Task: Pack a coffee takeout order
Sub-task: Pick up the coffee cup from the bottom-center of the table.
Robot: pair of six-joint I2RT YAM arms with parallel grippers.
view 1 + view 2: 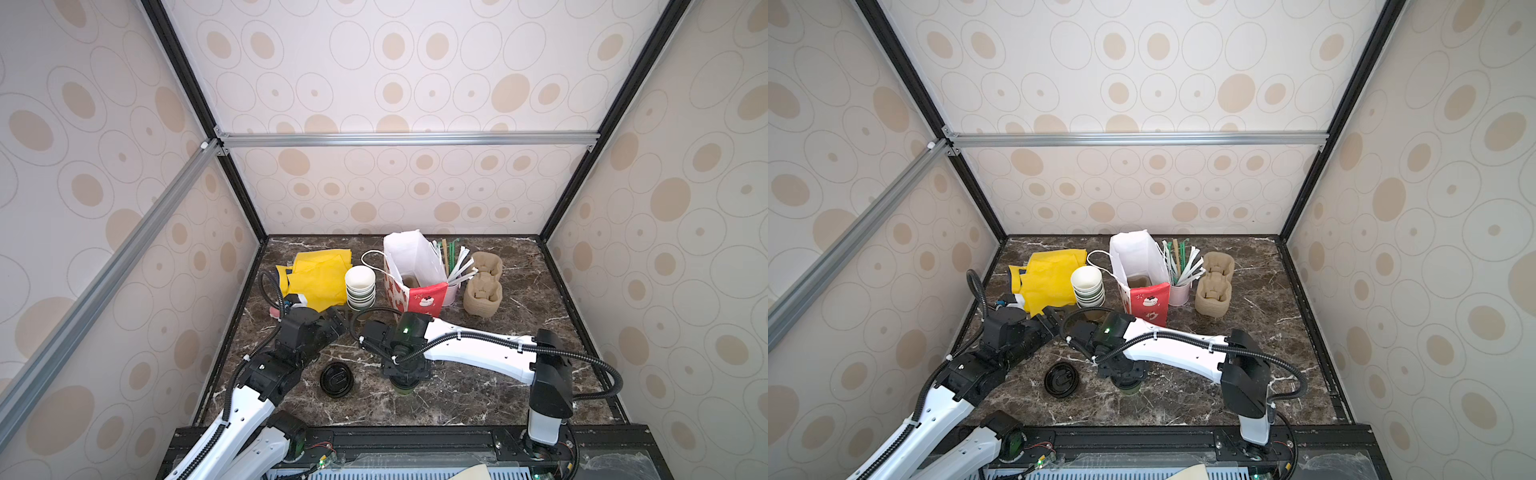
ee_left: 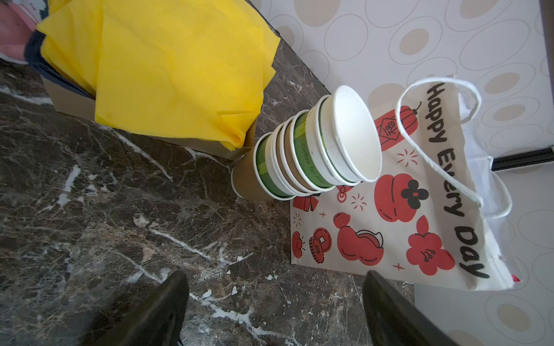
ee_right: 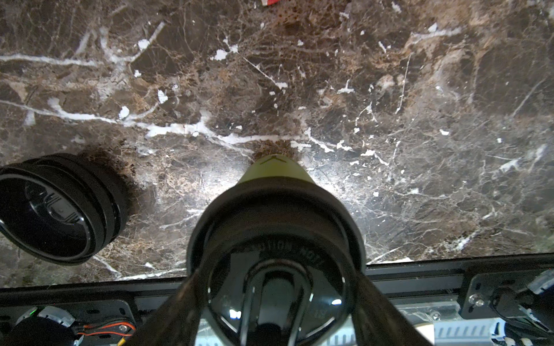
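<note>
Cup sits near-centre on surface, right claw straddling its lid; can't tell if gripped. Best: squeeze gently & evenly, lift straight. Left claw wide open, empty.

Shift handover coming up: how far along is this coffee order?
Done: the cup has its lid on, and a brown tray sits in the open bag. In hand: the right tool straddles the cup's lid; grip unclear. To do: cup into bag, plus a yellow napkin. The left tool is open, empty.

Top views overhead, share whole table; wrist views close.
</note>
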